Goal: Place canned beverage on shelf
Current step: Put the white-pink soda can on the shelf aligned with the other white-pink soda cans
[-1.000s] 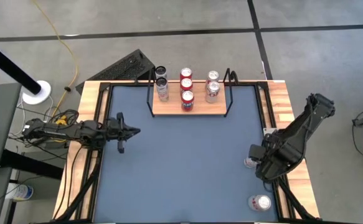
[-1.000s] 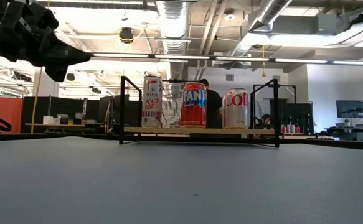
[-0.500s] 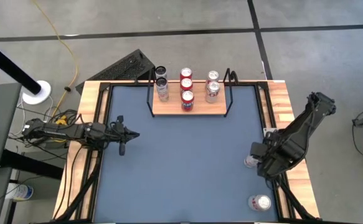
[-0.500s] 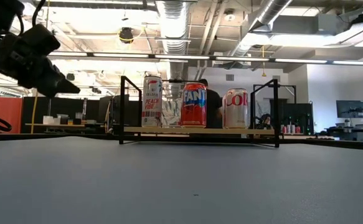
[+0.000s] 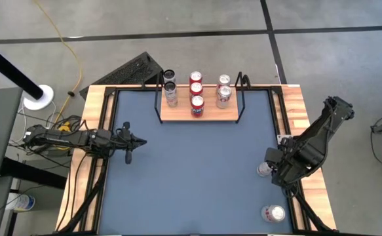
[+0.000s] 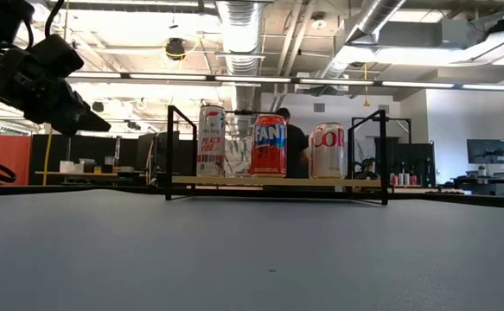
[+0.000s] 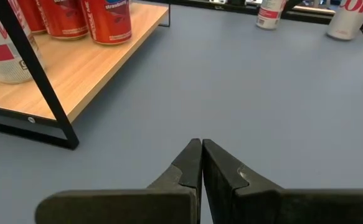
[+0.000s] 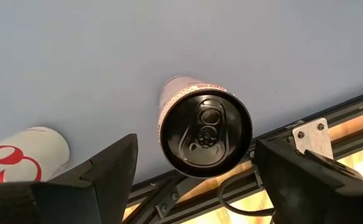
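The shelf (image 5: pixel 210 113), a light-wood board on a black wire frame, stands at the table's far middle with several cans on it; it also shows in the low view (image 6: pixel 277 181) and the left wrist view (image 7: pixel 88 68). A silver can (image 5: pixel 263 172) stands upright near the table's right edge. My right gripper (image 5: pixel 268 168) hangs over it, open, with a finger on each side of the can's top (image 8: pixel 205 132), not touching. A second can (image 5: pixel 274 214), white with red marks, stands nearer the front (image 8: pixel 25 152). My left gripper (image 5: pixel 138 139) is shut and empty at the table's left side (image 7: pixel 201 152).
The table's light-wood rim (image 5: pixel 295 98) and a black rail run close beside the silver can (image 8: pixel 306 134). Open blue table top (image 5: pixel 197 170) lies between the right-edge cans and the shelf. A person shows in the room behind the shelf (image 6: pixel 290 138).
My left gripper has drawn back a little toward the table's left edge and sunk lower with its tip pointing more downward, then kept still. The cans and the shelf have stayed where they were.
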### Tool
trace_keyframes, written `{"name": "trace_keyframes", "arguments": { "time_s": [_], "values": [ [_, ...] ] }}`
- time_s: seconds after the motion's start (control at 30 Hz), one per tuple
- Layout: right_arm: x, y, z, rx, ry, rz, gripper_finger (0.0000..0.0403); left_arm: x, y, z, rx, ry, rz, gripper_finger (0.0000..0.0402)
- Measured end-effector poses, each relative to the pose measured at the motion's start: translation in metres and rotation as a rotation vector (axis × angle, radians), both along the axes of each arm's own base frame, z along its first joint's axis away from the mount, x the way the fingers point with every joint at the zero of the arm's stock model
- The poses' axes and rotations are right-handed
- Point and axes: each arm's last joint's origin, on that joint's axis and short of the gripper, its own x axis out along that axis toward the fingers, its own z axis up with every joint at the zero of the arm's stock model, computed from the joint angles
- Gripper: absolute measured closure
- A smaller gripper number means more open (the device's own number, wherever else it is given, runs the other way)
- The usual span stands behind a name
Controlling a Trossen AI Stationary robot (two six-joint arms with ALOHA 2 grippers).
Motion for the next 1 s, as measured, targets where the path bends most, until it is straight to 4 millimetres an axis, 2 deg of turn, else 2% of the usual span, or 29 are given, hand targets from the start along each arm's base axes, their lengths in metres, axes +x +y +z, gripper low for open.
{"name": "trace_keyframes", "arguments": {
  "time_s": [0.4,0.67,1.0],
  "values": [
    [0.001,-0.001,0.000,-0.033,-0.036,-0.004,0.0074,0.000,0.000,0.000,0.000,0.000,0.002,0.0402],
    [-0.001,-0.004,-0.010,-0.056,-0.011,-0.006,0.0074,0.000,0.000,0.000,0.000,0.000,0.002,0.0401],
    [-0.012,-0.020,-0.031,-0.011,-0.005,-0.017,0.0074,0.000,0.000,0.000,0.000,0.001,0.001,0.0401]
  ]
}}
